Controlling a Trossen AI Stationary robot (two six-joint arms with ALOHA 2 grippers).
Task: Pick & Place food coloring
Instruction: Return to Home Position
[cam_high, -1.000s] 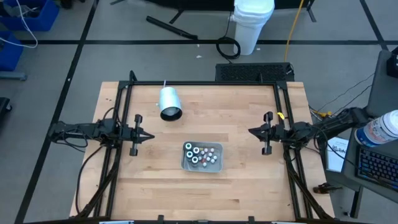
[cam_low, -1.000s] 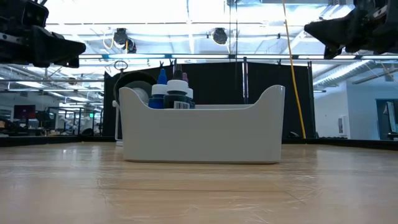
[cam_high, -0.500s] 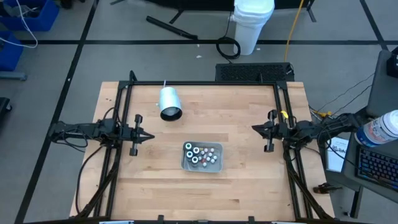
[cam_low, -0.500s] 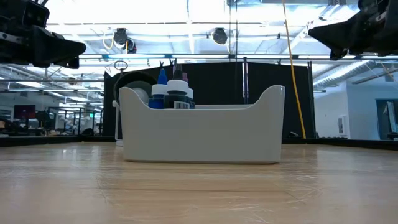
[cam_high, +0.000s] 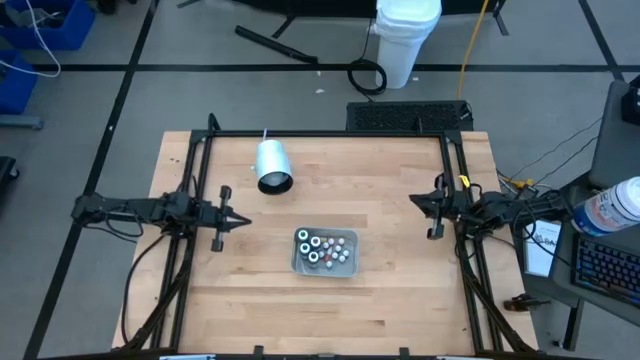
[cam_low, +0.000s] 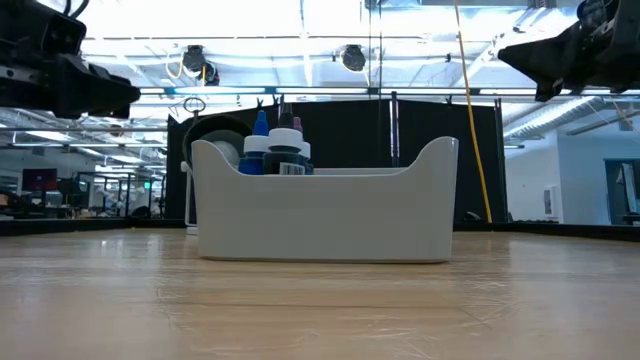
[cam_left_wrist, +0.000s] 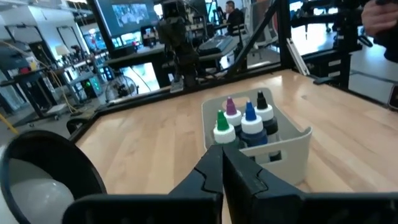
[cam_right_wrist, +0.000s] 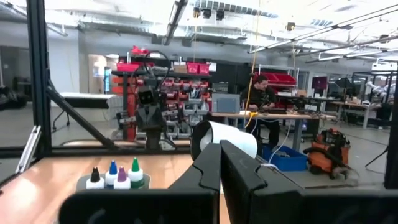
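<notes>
Watching the left end effector (cam_high: 244, 220) and right end effector (cam_high: 413, 200), both pressed together, I judged the bottles (cam_high: 322, 249) safe in the bin (cam_high: 297, 263) between them; only a stray swing could clip the cup (cam_high: 272, 165).

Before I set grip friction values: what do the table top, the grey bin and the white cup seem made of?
Pale wooden table top: wood, likely glued strips, low sheen; plank seams and grain show. Light grey rectangular bin: probably moulded plastic, smooth, matte, curved one-piece rim. White cylinder cup lying on its side: smooth; plastic or paper, unclear.
</notes>
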